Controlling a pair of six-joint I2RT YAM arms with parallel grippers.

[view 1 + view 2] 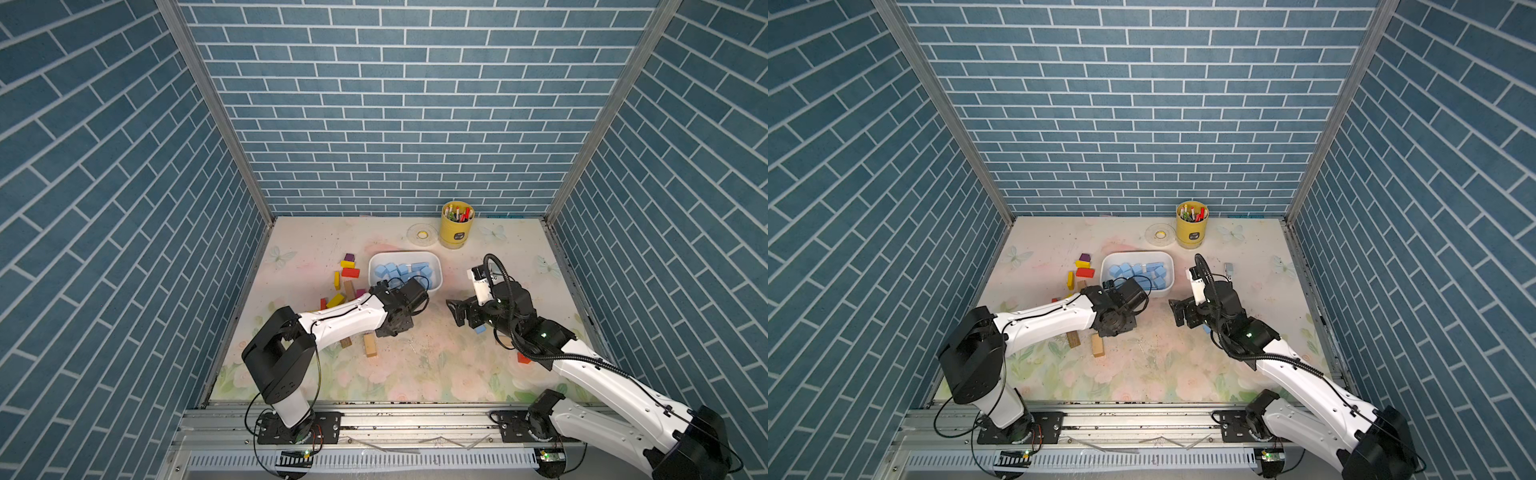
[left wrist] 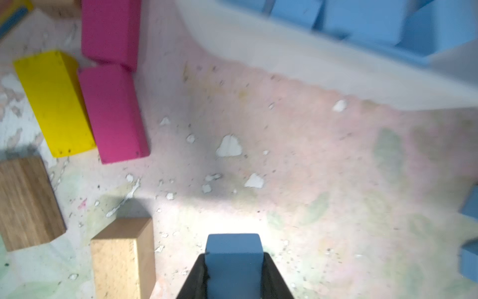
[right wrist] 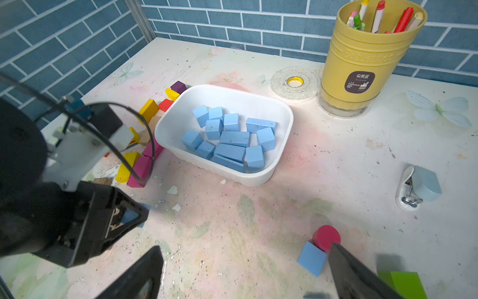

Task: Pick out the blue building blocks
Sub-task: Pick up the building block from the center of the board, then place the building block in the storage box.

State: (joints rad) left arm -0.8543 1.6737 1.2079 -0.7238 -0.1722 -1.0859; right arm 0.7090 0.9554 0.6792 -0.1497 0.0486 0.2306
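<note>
**Arm pose.** The left arm stretches forward from its base toward the white tub (image 3: 258, 178). Its wrist is bent down in front of the tub's near wall. The left gripper (image 2: 234, 257) has its fingers (image 2: 271, 274) closed flat against two sides of the held blue block (image 2: 232, 248). Whether this block touches the table cannot be told. The right arm reaches in front of the tub's right end, and the right gripper (image 3: 245, 269) has its fingers spread wide with nothing between them.

**Edges and open room.**
- Bare table runs from the held blue block up to the tub's near wall.
- Bare table also lies between the two grippers, in front of the tub.
- Left of the tub's near corner lie two magenta blocks (image 2: 113, 114), with a yellow block (image 2: 54, 103) touching one of them. A brown wooden block (image 2: 28, 204) and a tan wooden block (image 2: 124, 259) lie nearer the left gripper.
- Right of the tub and nearer the bases, a loose blue block (image 3: 311, 257) touches a red cylinder (image 3: 326, 236), just beside one right finger.
- A stapler (image 3: 416, 187) lies well apart to the tub's right.

**Containers.**
- The tub holds about a dozen blue building blocks (image 3: 234, 138), both cubes and longer bricks, heaped loosely.
- A yellow cup (image 3: 359, 64) of markers stands behind the tub's right end, with a tape roll (image 3: 294, 84) just beside it.
</note>
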